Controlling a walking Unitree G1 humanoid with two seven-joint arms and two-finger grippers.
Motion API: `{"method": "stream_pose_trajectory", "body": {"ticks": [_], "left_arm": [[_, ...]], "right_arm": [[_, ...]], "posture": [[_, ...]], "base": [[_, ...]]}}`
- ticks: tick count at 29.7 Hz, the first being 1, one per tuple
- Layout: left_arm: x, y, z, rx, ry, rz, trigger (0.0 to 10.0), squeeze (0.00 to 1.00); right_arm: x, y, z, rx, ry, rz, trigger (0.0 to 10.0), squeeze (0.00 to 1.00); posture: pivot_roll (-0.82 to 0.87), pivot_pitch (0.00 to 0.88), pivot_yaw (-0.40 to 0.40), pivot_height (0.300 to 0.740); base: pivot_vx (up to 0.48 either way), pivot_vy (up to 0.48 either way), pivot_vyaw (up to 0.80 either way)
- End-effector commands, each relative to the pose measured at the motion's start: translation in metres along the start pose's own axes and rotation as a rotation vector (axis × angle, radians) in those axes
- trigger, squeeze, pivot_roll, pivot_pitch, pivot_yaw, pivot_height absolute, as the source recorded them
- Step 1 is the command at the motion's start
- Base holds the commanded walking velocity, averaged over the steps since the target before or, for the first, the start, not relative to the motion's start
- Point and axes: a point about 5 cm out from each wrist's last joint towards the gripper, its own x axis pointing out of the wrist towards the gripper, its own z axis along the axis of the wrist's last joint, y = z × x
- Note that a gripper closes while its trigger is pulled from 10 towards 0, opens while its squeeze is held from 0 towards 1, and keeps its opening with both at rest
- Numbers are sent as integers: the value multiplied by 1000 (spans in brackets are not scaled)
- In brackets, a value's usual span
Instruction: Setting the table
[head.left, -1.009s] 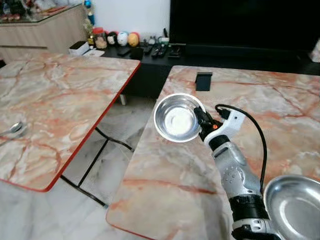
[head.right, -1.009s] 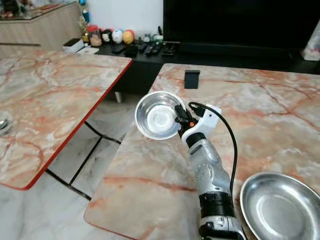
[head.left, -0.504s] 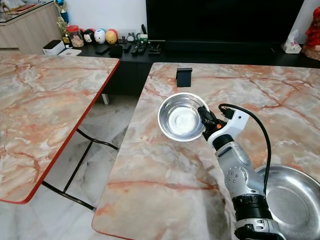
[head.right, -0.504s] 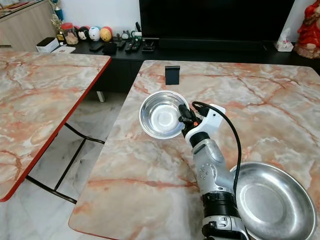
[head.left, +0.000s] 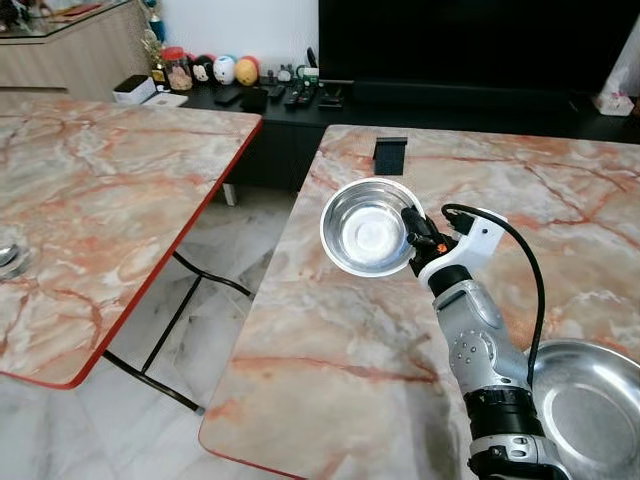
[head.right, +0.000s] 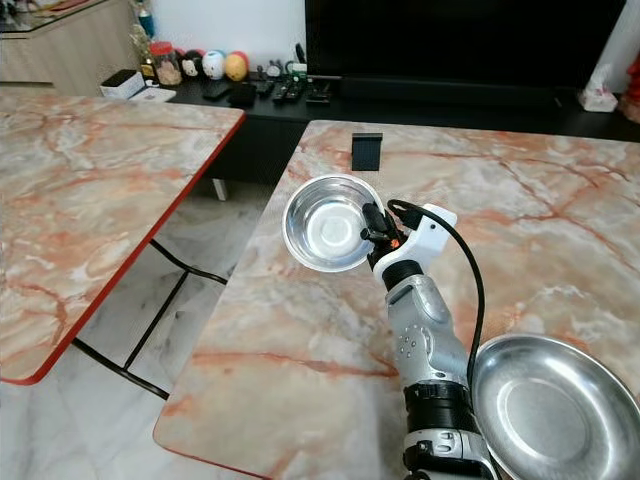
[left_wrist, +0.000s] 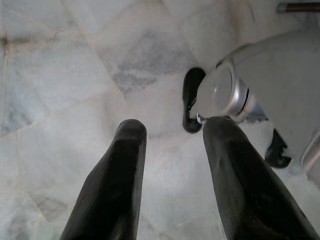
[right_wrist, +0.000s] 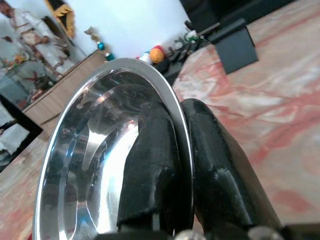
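Nearest the robot, at the right-hand table's (head.left: 330, 340) near edge, a wide steel dish (head.left: 590, 410) lies flat beside the right forearm. Just beyond it the right gripper (head.left: 412, 230) holds a small steel bowl (head.left: 366, 228) in the air above the marble top, its open side turned up and toward the camera; the right wrist view shows the two black fingers (right_wrist: 155, 165) pinching the rim, one inside the bowl and one outside. Over the last second the whole scene has swung sideways, first one way and then back, so the head has been turning, while the bowl has kept much the same place in the view and the clamp on its rim has not loosened. That reads as the robot still carrying and looking for a spot, not yet lowering; the bowl remains to be set down. The left gripper (left_wrist: 170, 150) hangs idle over the tiled floor, fingers spread apart with nothing between them. Farther off, a small dark stand (head.left: 390, 155) sits near the table's far edge; the left-hand table (head.left: 120, 210) lies across the gap, and a low black cabinet (head.left: 290, 100) with ornaments runs along the wall.
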Motion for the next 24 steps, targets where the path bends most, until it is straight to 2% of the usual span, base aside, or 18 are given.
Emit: {"method": "stream_pose_trajectory", "body": {"ticks": [1,7,24], "left_arm": [[0,0,1,7,-1,-5,10000,0],[0,0,1,8,-3,-10,10000,0],[0,0,1,-7,-3,-10,10000,0]], "right_arm": [[2,0,6,-4,-29,-1,10000,0],[2,0,6,-6,-32,0,10000,0],[2,-2,6,-8,-36,-10,10000,0]], "posture": [[-111,0,47,740],[-112,0,47,740],[-110,0,45,740]], "base": [[0,-446,0],[0,-464,0],[0,0,0]]}}
